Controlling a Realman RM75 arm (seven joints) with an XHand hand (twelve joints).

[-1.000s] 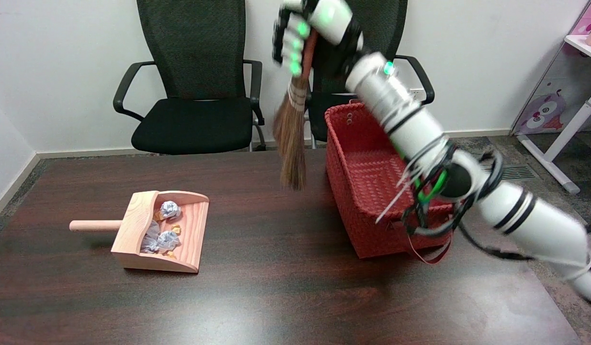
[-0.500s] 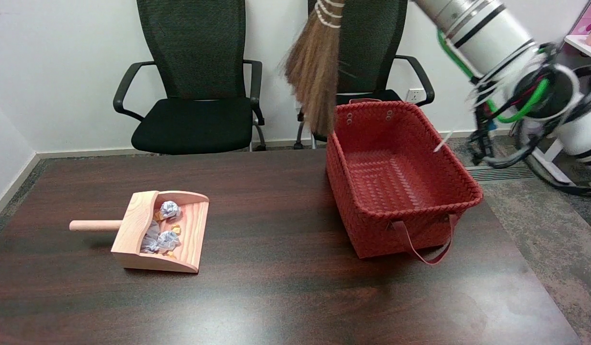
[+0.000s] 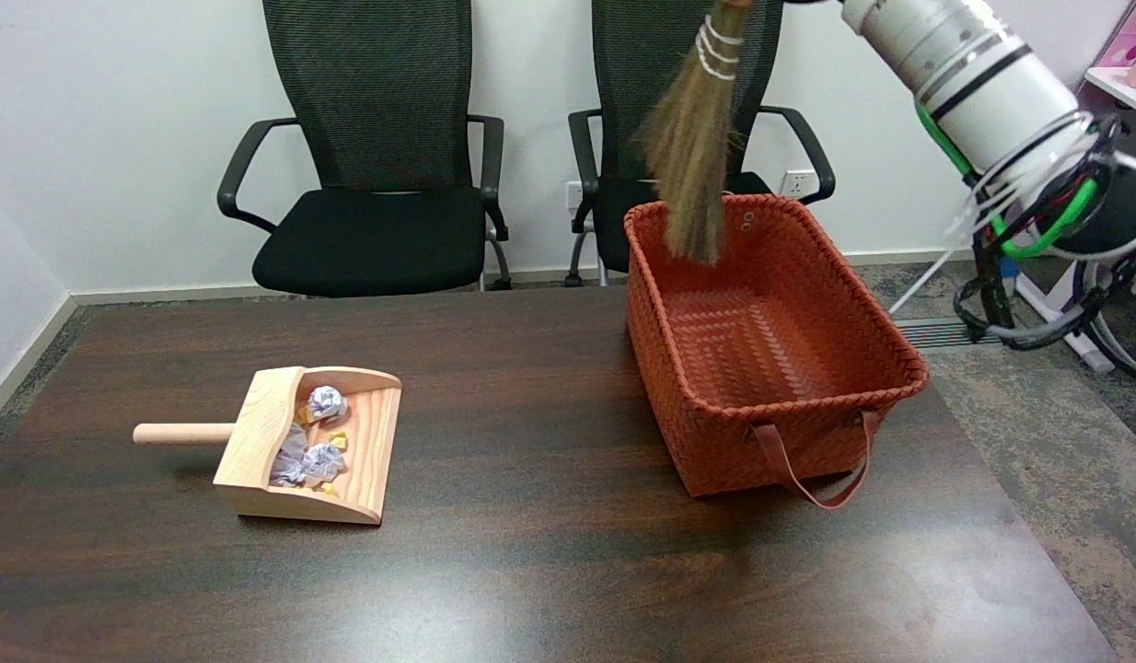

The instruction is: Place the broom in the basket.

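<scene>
The broom (image 3: 689, 175) hangs in the air with its bristles pointing down, and its bristle tips are in front of the far left corner of the basket (image 3: 789, 433), at the level of the rim. From where I stand I cannot say for sure whether the tips are already inside the basket or only above its edge. White bindings wrap the top of the bristles, and the handle goes out of view at the upper border, so the right hand that carries it is not visible and I cannot tell how its fingers lie. Only the white right arm (image 3: 982, 83) shows, above and to the right of the basket, with a bundle of cables and a green wire around its joint.

The basket is red-orange, woven, with nothing visible on its floor, and it stands on the dark wooden table (image 3: 550, 571); a strap handle hangs over its near wall. Well apart to the left of the basket lies a wooden dustpan (image 3: 255, 442) with its round handle pointing left and some crumpled paper scraps (image 3: 321, 456) inside. Behind the basket, beyond the table, stand two black office chairs (image 3: 384, 184).
</scene>
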